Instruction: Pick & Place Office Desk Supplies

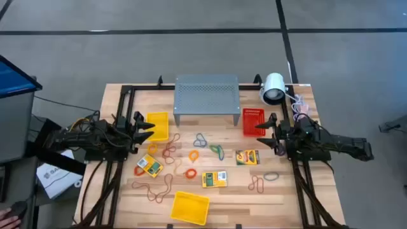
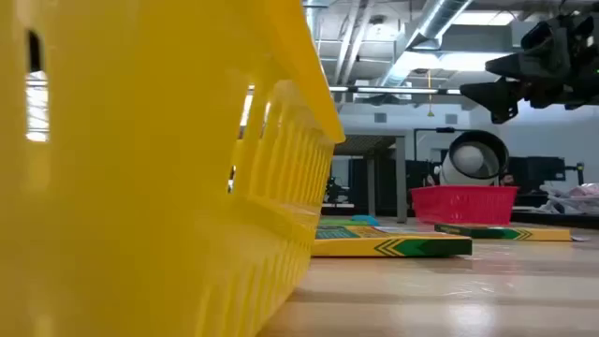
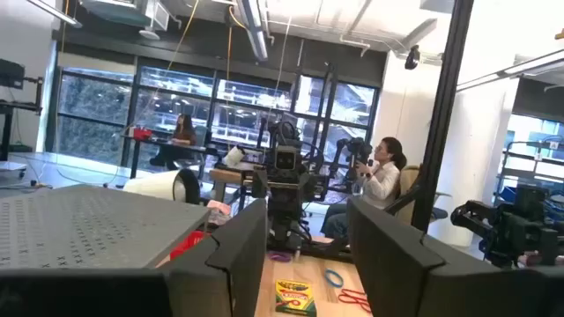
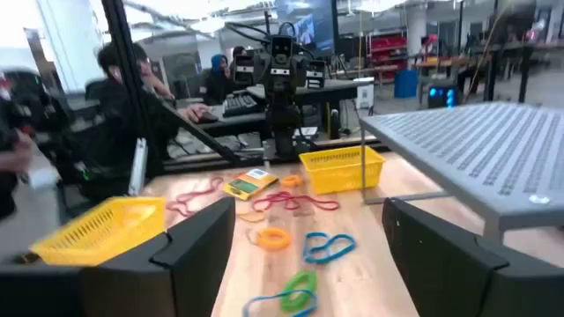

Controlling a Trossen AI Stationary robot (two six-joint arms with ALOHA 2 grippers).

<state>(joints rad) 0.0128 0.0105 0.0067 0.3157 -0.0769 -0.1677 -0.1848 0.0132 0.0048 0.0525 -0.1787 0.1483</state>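
While both my arms hang clear at the table's sides, nothing is picked yet | left gripper (image 1: 150, 127) and right gripper (image 1: 259, 132) released, empty | bands (image 1: 191, 154) and crayon boxes (image 1: 214, 179) lie mid-table | next: reach down to one item, clench.

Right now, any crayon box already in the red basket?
No. All three crayon boxes lie on the table; none is in the red basket.

The table (image 1: 267, 197) is pale, smooth wood planking, and the grey stand (image 1: 206, 93) beyond both grippers is matt perforated metal. The yellow baskets (image 1: 189, 207) and red basket (image 1: 252, 120) look like slotted, slightly glossy plastic; the crayon boxes (image 1: 214, 179) look like printed card, the rubber bands (image 1: 217, 151) thin and matt
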